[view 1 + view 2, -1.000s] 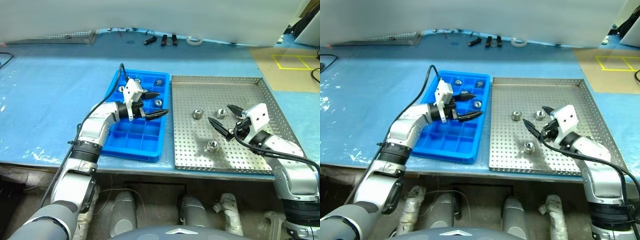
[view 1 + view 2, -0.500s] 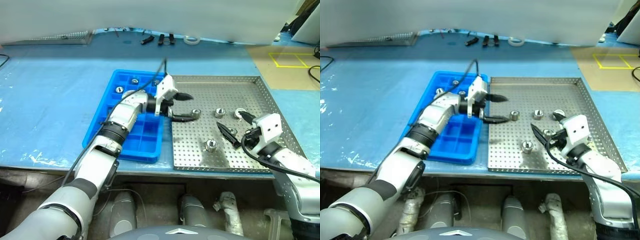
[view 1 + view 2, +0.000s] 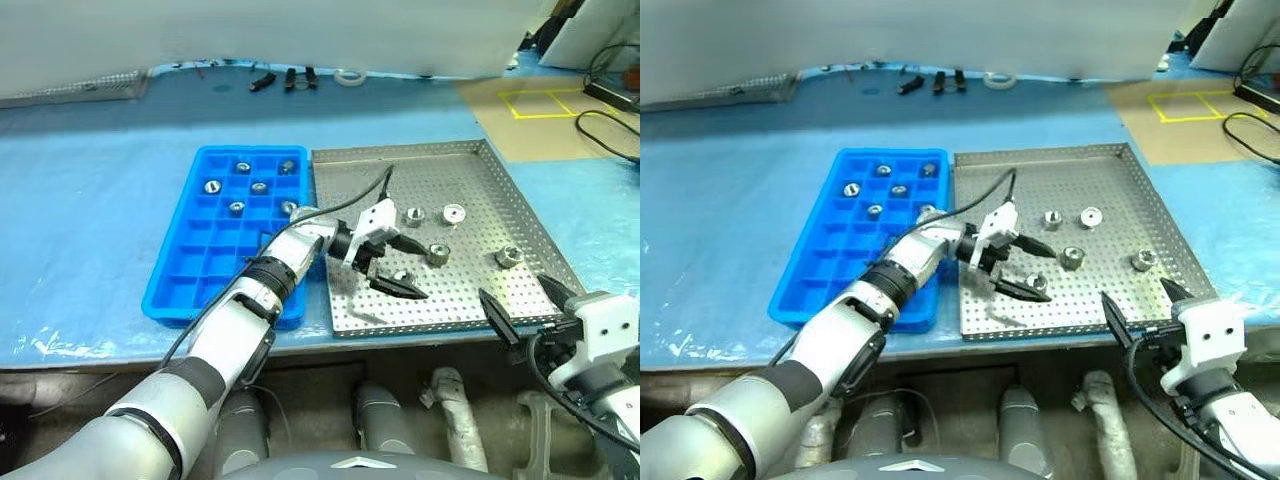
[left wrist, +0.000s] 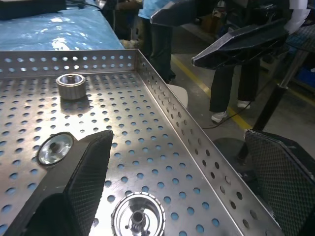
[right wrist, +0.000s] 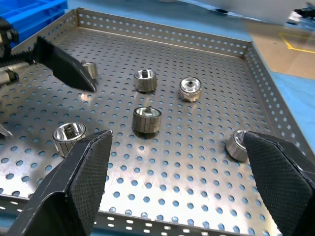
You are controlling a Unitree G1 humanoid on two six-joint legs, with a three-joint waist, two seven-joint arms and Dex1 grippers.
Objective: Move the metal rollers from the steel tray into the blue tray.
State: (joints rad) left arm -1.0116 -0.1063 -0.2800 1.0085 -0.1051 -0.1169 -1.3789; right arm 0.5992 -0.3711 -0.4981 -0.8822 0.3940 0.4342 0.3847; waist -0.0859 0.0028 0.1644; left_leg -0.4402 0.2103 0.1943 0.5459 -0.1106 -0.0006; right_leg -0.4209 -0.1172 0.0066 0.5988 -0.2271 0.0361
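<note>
The left gripper (image 3: 398, 266) hung low over the steel tray (image 3: 470, 150) with its two black fingers spread wide and nothing between them, straddling one of the metal rollers (image 3: 400, 275) near the tray's front edge. Five more rollers lay loose on the perforated floor beyond it, two (image 3: 413, 216) toward the middle (image 3: 454, 212), one (image 3: 438, 254) just past the gripper, one toward the left side and one (image 3: 508, 256) near the right rim. The blue tray (image 3: 175, 292), touching the steel tray's left side, already held six rollers (image 3: 259, 187) in its far compartments. The right gripper (image 3: 527, 305) sat at the tray's near right corner, jaws also apart and empty. The step in hand looked like a pick by the left arm. The next move probably called for lowering the fingers around the straddled roller, closing on it, then carrying it left to a free compartment.
</note>
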